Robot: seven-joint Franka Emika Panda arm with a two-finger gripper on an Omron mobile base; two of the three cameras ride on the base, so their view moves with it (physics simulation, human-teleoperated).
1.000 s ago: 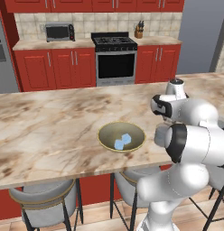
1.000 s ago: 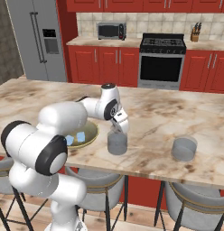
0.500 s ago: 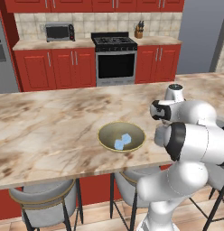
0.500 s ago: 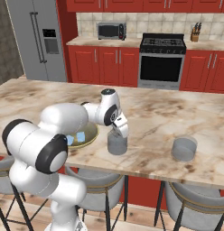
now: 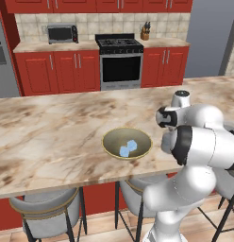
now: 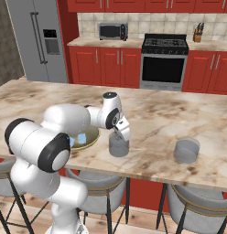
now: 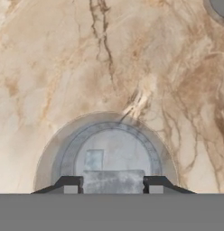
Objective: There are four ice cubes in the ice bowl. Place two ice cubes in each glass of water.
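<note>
Jaws grip a pale blue translucent ice cube [image 7: 113,179] directly above the nearer short grey-blue glass tumbler [image 6: 119,145]; one cube [image 7: 94,159] lies inside it. Judged light, slippery; best held across flat faces.

Pale blue translucent ice cubes in the bowl: two, one [image 5: 132,144] beside the other [image 5: 124,151].
Ice cubes in the nearer glass: two, one [image 7: 93,159] lying inside, one [image 7: 113,180] between the end effector [image 7: 113,186] fingertips.
Wide shallow olive-grey bowl with yellowish rim [image 5: 107,141]: one.
Short translucent grey-blue tumblers: two, one [image 6: 118,145] under the hand, one [image 6: 186,151] well apart.
Marbled beige surface [image 5: 53,127]: one.
Grey stools: at least three [image 5: 45,217].
</note>
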